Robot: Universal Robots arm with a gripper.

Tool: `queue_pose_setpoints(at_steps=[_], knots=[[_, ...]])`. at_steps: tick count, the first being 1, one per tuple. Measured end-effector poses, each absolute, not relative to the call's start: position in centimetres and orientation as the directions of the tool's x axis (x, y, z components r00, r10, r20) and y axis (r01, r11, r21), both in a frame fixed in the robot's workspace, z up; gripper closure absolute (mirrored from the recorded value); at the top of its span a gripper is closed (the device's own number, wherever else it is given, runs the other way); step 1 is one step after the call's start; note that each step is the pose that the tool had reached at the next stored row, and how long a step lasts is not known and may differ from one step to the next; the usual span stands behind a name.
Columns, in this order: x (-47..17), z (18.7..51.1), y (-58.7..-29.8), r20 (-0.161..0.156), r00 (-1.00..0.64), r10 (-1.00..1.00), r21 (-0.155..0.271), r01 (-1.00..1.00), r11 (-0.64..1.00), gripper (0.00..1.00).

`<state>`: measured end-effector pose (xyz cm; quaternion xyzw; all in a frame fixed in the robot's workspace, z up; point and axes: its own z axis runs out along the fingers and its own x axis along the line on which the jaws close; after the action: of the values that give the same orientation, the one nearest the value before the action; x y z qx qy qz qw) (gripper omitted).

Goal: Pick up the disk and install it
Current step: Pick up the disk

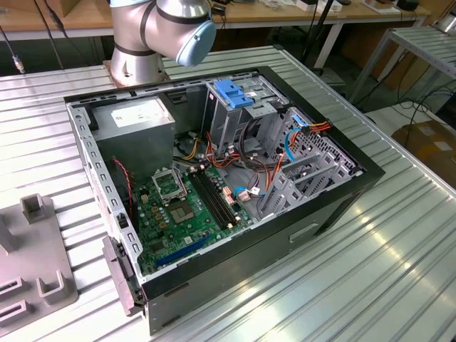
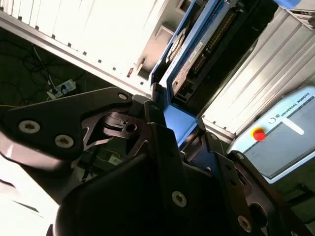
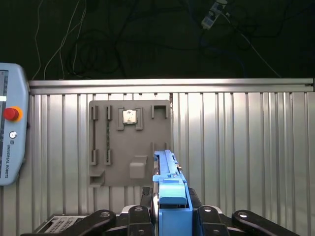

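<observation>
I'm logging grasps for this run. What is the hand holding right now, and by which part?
The hand is shut on the disk, clamping one end of its blue carrier between the fingers, as seen in both wrist views.

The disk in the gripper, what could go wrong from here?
1. The gripper clamps the disk at one end of its blue carrier, with most of its length sticking out, so it may tilt or slip in the grip.
2. Loose red, orange and blue cables lie beside the drive cage in the open computer case; the carrier's rails could snag on them.
</observation>
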<state>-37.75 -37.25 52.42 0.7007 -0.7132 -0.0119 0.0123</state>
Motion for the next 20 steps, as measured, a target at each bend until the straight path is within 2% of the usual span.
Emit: queue_pose_setpoints(at_steps=[20], knots=[[-36.0, 53.3, -37.2, -0.001, -0.018, -1.0, 0.036, -0.999, 0.018, 0.63]])
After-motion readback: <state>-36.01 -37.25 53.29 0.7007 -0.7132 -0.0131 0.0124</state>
